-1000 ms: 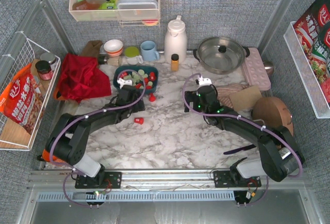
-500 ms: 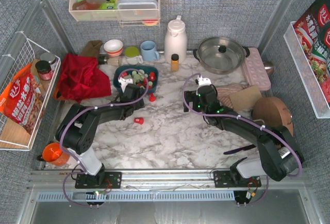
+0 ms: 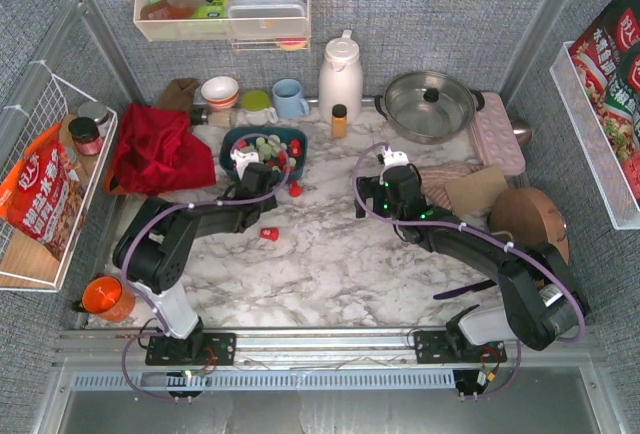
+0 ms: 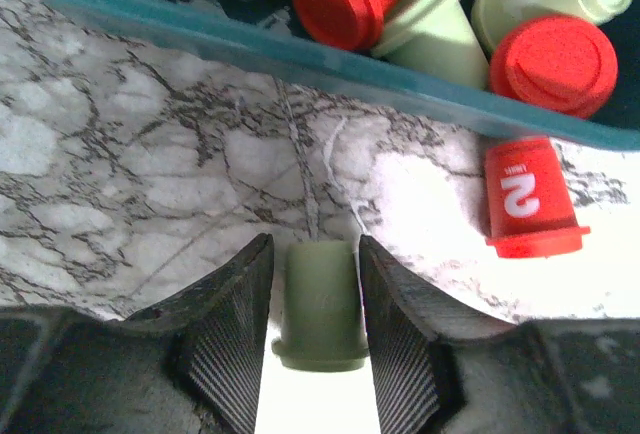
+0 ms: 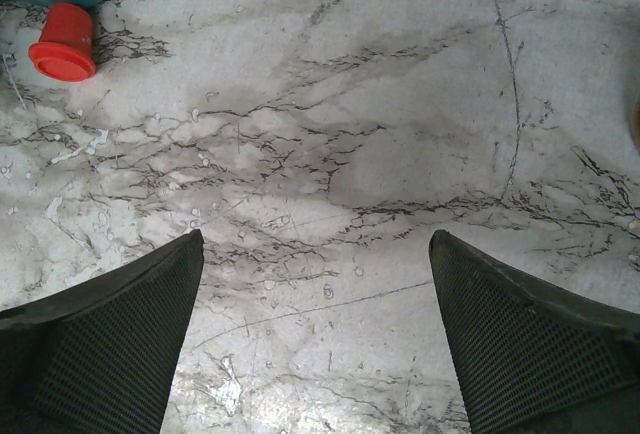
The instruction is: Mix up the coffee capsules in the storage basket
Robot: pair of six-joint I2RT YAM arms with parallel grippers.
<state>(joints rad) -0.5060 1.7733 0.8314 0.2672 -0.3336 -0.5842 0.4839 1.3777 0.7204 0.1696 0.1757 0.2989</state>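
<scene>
A dark teal basket (image 3: 299, 137) sits left of centre toward the back edge of the marble table (image 3: 330, 264). It holds red and pale green coffee capsules (image 3: 266, 146). The left gripper (image 4: 313, 246) is low at the basket's near wall. Its jaws are part open around a green capsule (image 4: 322, 304), which lies on the table just outside the basket. A red capsule (image 4: 527, 199) lies just beside the same wall. A second red capsule (image 3: 268, 233) lies nearer the table's centre. The right gripper (image 5: 315, 254) hovers over the table to the right of the basket, jaws wide apart.
</scene>
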